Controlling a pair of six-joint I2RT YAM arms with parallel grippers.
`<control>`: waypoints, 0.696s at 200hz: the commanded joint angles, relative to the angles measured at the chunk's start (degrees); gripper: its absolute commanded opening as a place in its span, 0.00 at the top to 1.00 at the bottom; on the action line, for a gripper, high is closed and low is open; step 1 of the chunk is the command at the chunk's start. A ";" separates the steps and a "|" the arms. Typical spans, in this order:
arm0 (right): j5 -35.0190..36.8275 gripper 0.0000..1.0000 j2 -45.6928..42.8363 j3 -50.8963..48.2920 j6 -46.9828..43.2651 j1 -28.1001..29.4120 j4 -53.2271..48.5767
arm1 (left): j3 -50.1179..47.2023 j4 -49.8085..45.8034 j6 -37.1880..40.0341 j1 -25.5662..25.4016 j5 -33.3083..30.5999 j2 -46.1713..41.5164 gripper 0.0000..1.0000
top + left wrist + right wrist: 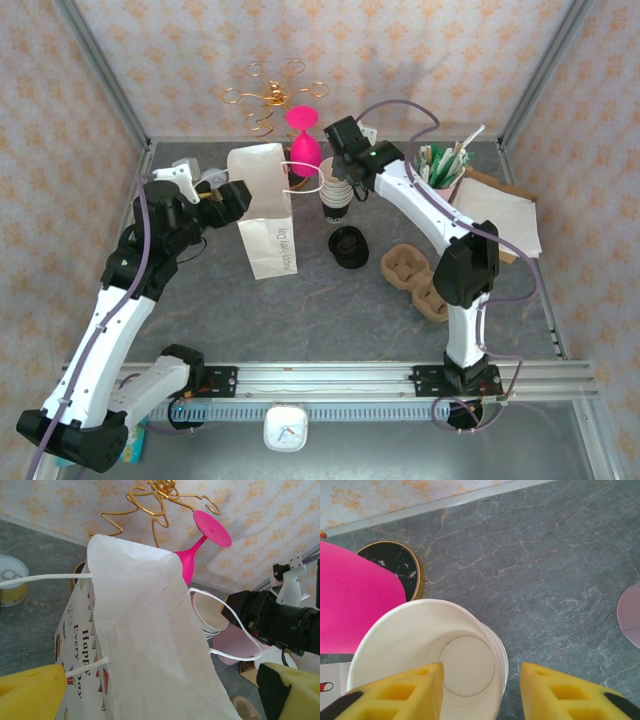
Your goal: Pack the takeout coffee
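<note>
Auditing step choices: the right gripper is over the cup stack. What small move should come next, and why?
Probably close the right gripper on the top cup's wall. One finger sits inside the rim and the other outside, with a gap showing, so no grip looks made yet. The carrier stands empty, so a cup seems needed there.

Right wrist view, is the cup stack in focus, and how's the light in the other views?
Right wrist: cup stack sharp, yellow fingers soft; left wrist: white bag bright, nearly washed out; top external: even light, faint shadows on the table.
</note>
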 commanded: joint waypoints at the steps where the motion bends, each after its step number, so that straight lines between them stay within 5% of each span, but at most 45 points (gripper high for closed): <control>1: 1.88 0.60 1.48 1.94 0.07 0.13 -2.71 | 2.50 -1.02 1.81 -0.33 1.39 0.59 0.01; 67: 1.48 0.78 2.54 3.39 -0.50 0.08 -2.73 | 3.19 -1.24 2.20 -0.26 2.18 1.54 0.01; 139: 0.31 0.79 3.63 4.23 -0.28 0.04 -3.17 | 4.36 -2.25 3.12 -0.33 2.46 2.21 0.01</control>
